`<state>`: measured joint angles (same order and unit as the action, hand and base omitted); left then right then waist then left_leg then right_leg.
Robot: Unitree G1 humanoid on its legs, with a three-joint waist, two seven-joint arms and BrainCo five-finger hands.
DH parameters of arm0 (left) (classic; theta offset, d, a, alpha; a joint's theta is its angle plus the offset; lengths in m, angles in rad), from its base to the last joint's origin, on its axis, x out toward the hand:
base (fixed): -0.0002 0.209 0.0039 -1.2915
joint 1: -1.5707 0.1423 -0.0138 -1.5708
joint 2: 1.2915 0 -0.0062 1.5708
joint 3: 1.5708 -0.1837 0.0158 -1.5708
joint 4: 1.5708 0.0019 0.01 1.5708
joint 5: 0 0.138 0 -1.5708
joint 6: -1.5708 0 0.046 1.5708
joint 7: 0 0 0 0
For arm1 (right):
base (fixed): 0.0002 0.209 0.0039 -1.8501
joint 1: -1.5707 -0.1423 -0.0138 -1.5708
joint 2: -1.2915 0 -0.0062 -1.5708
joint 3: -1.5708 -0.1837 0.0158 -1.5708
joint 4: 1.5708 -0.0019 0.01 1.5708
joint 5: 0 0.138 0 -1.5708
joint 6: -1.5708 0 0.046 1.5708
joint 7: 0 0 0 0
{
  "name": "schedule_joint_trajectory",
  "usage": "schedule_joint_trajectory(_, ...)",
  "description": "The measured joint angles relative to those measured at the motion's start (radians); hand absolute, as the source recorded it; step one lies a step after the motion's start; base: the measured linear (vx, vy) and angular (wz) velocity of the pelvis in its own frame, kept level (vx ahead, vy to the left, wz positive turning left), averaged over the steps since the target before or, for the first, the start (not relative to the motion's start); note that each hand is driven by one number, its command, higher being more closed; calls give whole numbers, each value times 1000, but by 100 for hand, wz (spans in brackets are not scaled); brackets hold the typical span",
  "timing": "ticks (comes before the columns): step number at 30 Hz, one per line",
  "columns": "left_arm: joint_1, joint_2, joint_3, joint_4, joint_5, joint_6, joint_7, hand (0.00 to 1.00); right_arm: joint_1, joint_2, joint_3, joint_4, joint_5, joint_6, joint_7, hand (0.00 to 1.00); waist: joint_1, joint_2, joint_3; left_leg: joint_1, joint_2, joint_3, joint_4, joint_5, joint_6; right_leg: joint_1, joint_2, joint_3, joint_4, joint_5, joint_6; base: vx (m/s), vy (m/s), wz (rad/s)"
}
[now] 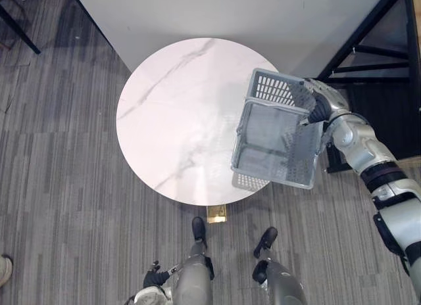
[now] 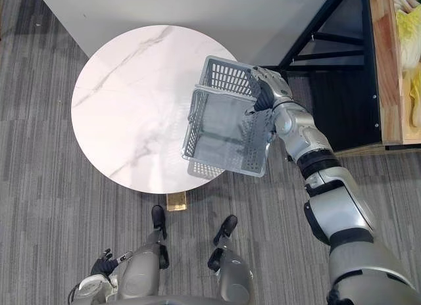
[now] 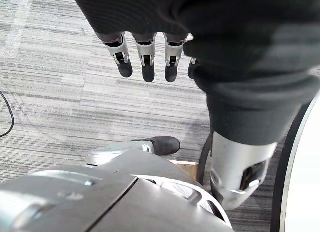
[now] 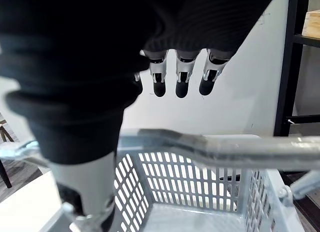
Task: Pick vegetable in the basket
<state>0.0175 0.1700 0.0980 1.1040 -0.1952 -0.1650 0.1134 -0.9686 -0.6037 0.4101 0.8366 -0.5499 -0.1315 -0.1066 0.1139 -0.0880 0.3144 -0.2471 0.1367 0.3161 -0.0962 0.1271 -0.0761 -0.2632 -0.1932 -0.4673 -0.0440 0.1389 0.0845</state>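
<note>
An empty grey plastic basket (image 2: 227,131) hangs tilted in the air over the right edge of the round white marble table (image 2: 131,101). My right hand (image 2: 266,85) holds it at its far right corner. In the right wrist view the basket's handle (image 4: 225,149) runs across below the fingers (image 4: 181,84), and the thumb (image 4: 85,192) hooks around it. Pale green leafy vegetables (image 2: 409,29) lie in a wooden crate (image 2: 385,75) at the far right. My left hand (image 3: 145,57) hangs open low by my side over the carpet.
A black metal frame (image 1: 368,48) stands right of the table, under the crate. A white panel (image 1: 263,16) lies beyond the table. Grey striped carpet (image 1: 59,187) surrounds it. A person's shoe (image 1: 3,269) shows at the lower left edge.
</note>
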Motion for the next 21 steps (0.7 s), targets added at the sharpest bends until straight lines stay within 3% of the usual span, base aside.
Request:
schedule_joint_trajectory(10, -8, 0, -14, -1, 0, -2, 10, 0, 19, 8, -11, 11, -1, 0, 0, 0, 0, 6, 18, -9, -5, -2, 0, 0, 0, -11, -3, 5, -1, 2, 3, 33, 7, -1)
schedule_joint_trajectory(11, -8, 0, -13, -1, 0, -2, 10, 0, 18, 10, -12, 14, -1, 0, 0, 100, 0, 6, 18, -9, -5, -2, 0, 0, 0, -11, -3, 5, -1, 2, 3, 51, 4, -1)
schedule_joint_trajectory(21, -14, 0, -26, 2, 0, -7, 20, 0, 8, 17, -9, 47, -1, 0, -15, 100, 1, 11, 21, -13, -3, -6, -1, 0, 0, -12, -2, 5, -3, 2, 3, 15, 3, 0)
